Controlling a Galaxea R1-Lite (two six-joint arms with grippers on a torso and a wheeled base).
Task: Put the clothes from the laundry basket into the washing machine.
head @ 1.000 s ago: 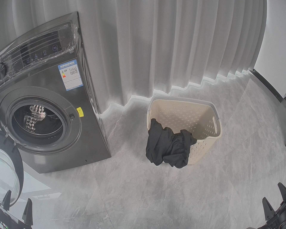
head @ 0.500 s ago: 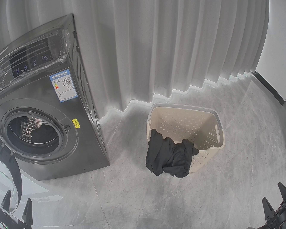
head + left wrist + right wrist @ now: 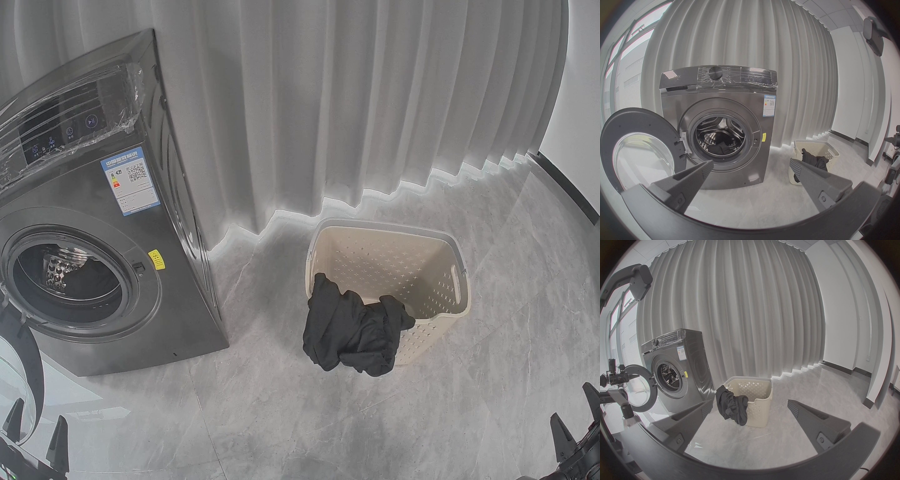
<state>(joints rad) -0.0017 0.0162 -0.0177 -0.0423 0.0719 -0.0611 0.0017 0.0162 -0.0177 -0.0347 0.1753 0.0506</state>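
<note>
Starting pickup: left gripper (image 3: pixel 36 412), right gripper (image 3: pixel 572 402) fingers wide, empty; next grab black clothes (image 3: pixel 350 334) off laundry basket (image 3: pixel 387 224) rim.

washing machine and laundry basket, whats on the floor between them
Bare grey floor lies between the washing machine and the laundry basket, nothing else, as the head view shows; the black garment hangs over the basket's rim.

In front of me is a grey, marble-patterned tile floor (image 3: pixel 300 406). Two things stand directly on it. To my left is the washing machine (image 3: pixel 125 312), a dark grey front-loader set close to the grey curtain (image 3: pixel 350 94). Well apart from it, to its right, the cream perforated laundry basket (image 3: pixel 431 331) stands upright. The curtain's hem meets the floor behind both.
</note>
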